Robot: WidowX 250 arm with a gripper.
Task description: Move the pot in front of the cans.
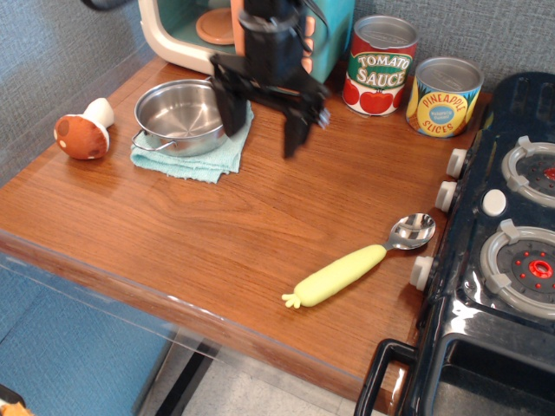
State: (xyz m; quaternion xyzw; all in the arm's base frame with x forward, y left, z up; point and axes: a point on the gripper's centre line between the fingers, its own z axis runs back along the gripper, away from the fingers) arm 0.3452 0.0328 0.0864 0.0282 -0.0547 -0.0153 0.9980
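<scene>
Gripper (263,119), spread wide and empty, hangs just right of the pot (184,116) on its cloth (195,152).

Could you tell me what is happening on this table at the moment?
The robot's gripper hangs with its jaws open and empty beside the steel pot, which sits on a teal cloth. The tomato sauce can and pineapple slices can stand at the back right, with bare table in front of them.

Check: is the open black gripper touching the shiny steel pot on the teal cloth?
Cannot tell. In the only view, the black gripper is open, one finger overlapping the steel pot rim on the teal cloth; no depth cue.
</scene>
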